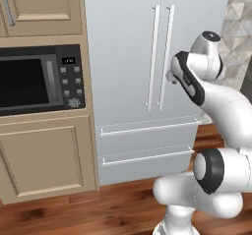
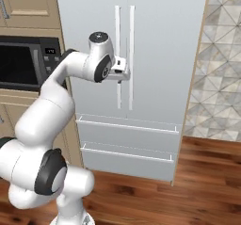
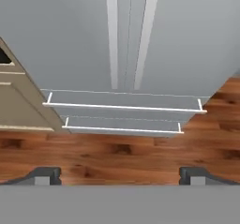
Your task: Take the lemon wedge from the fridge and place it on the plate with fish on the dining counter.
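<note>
The fridge stands straight ahead with both doors shut, so the lemon wedge is hidden. Its long white bar handles run down the middle seam. My gripper hovers just in front of those handles at about mid-door height and touches nothing. In the hand view my gripper is open: the dark fingertips stand far apart with nothing between them, looking at the fridge doors and lower drawers. The plate with fish and the dining counter are out of view.
A black built-in microwave sits in beige cabinets left of the fridge. Two fridge drawers lie below the doors. A grey tiled wall is to the right, with wood floor in front.
</note>
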{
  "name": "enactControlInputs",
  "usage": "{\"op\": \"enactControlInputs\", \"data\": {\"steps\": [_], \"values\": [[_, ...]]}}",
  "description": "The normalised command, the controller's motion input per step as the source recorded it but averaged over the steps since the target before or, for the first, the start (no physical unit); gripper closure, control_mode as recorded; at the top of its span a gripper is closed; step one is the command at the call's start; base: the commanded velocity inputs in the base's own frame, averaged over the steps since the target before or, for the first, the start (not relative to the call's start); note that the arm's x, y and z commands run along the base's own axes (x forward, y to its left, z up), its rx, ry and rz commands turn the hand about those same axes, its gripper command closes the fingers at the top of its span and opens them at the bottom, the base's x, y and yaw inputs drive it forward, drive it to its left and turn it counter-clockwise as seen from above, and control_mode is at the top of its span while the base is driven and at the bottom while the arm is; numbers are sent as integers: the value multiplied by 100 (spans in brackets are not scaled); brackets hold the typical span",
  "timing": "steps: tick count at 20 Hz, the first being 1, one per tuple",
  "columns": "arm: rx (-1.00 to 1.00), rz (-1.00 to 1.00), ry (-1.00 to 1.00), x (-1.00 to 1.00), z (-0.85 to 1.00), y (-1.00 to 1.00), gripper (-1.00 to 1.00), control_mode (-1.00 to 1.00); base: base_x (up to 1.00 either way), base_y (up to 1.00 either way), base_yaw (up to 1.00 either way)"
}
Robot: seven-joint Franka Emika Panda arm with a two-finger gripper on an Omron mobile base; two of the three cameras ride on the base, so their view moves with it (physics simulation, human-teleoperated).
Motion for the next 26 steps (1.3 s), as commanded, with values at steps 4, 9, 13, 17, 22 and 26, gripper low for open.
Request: {"op": "enactControlInputs", "data": {"steps": [4, 9, 13, 17, 22, 26], "values": [[1, 0, -44, 69, 59, 40, -100, -100, 0, 0, 0], [0, -1, -29, 74, 27, 24, -100, -100, 0, 0, 0], [0, -8, 1, 83, 0, 0, -100, -100, 0, 0, 0], [0, -7, 1, 84, 0, 3, -100, -100, 0, 0, 0], [0, -1, 0, 75, 0, 5, -100, -100, 0, 0, 0], [6, 6, 7, 46, 0, -9, -100, -100, 0, 0, 0]]}}
